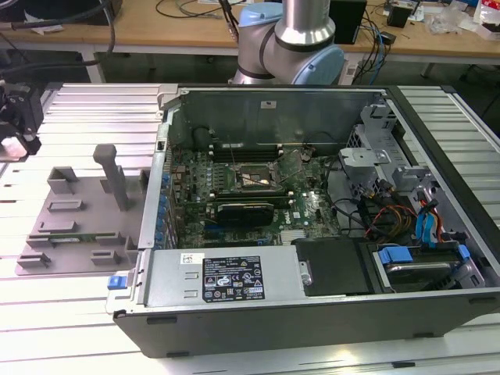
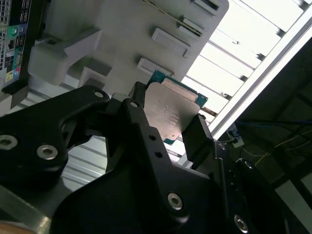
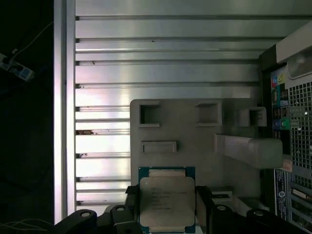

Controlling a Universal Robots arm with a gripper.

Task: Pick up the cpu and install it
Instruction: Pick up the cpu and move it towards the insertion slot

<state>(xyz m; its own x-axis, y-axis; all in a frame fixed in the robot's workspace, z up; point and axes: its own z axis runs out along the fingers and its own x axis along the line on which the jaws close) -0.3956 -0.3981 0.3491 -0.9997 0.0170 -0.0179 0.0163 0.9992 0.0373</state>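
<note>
My gripper [image 3: 166,210] is shut on the cpu [image 3: 166,201], a flat square chip with a pale silver top and a green rim, held by its two side edges between black fingers [image 3: 203,204]. In the second wrist view the cpu [image 2: 170,109] stands tilted in the gripper [image 2: 169,119], above the grey tray [image 2: 126,29]. The exterior view has the gripper [image 1: 19,123] at its far left, raised beyond the tray [image 1: 78,219] and well away from the open computer case [image 1: 312,320]. The black socket frame [image 1: 250,181] lies on the motherboard inside the case.
The tray [image 3: 195,141] has raised blocks and a tall post [image 1: 113,176]. Everything rests on a ribbed aluminium table [image 1: 94,117]. The arm's base [image 1: 289,39] stands behind the case. Cables and drive bays [image 1: 406,226] crowd the case on the exterior view's right.
</note>
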